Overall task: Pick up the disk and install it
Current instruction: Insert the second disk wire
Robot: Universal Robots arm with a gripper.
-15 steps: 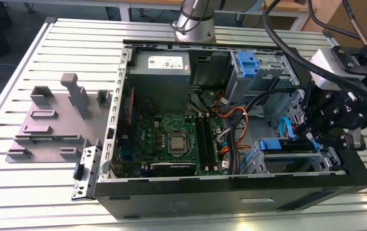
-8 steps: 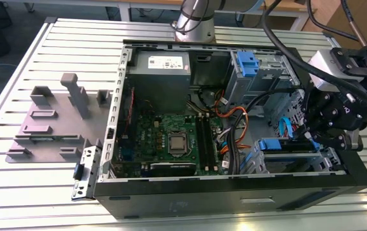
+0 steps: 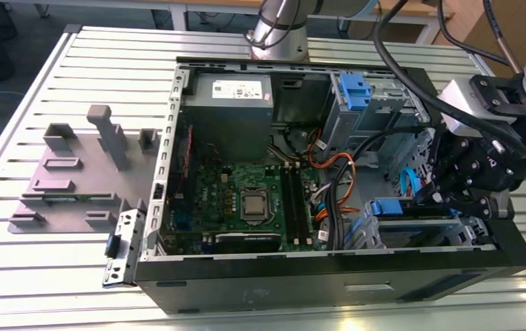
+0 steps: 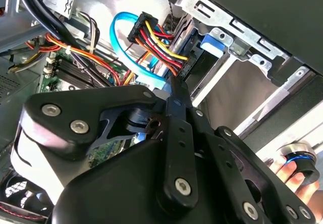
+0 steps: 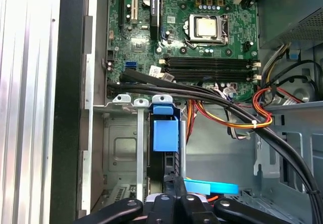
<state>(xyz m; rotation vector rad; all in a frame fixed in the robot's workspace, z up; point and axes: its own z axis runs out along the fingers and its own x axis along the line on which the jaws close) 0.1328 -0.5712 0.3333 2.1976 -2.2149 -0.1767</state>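
Observation:
The disk [image 3: 393, 207] stands edge-on in the lower drive cage [image 3: 428, 231] at the front corner of the open computer case, on the exterior view's right. Its blue plastic bracket [image 5: 165, 134] faces up in the first wrist view, and coloured power wires and a blue data cable [image 4: 151, 35] run to its end. My gripper [image 3: 433, 196] hangs just over the cage. Its fingers [image 5: 174, 183] are shut together, with the tips [image 4: 174, 85] at the disk's edge beside the connector. Nothing shows between them.
Inside the case are the motherboard [image 3: 249, 196], a grey power-supply box [image 3: 230, 93], an upper bay with a blue latch [image 3: 355, 89] and thick black cables [image 5: 217, 100] crossing next to the cage. A grey fixture [image 3: 69, 172] and a loose metal bracket [image 3: 123, 241] lie on the slatted table.

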